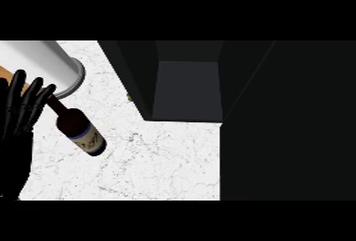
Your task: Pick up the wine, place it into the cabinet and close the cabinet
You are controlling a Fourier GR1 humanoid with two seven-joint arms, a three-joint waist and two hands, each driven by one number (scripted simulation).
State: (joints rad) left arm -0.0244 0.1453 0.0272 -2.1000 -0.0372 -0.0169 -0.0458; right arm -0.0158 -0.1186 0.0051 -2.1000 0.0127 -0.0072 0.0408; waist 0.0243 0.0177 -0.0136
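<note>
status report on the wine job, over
Left hand closed at left edge, right hand not in view. Wine in it, held by the neck. Cabinet open, nothing between.

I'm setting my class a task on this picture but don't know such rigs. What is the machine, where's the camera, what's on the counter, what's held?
It is a humanoid robot, seen from its head, looking down at a white counter. The black shape at the left edge is its left hand, closed. In it is a wine bottle, held by the neck. Behind is a white cylinder. The dark box is the open cabinet. The right hand is unseen.
</note>
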